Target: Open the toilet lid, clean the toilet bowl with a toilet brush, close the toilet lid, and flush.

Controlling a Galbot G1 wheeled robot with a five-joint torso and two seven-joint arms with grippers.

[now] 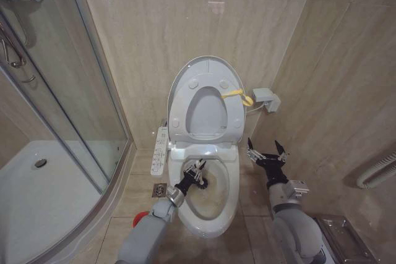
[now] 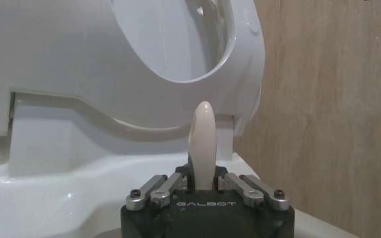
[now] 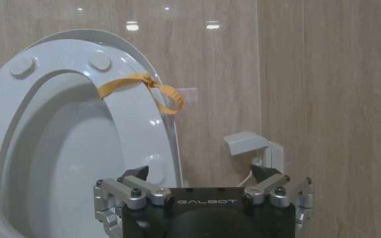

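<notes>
Inside stained oval toilet bowl (image 1: pixel 213 205), left gripper (image 1: pixel 198 174) clamps toilet brush (image 2: pixel 202 144).

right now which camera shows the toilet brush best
The head view: the left gripper holds the toilet brush, dark head down in the toilet bowl. The left wrist view shows its pale handle clamped in the gripper. The right wrist view faces the raised toilet lid.
</notes>
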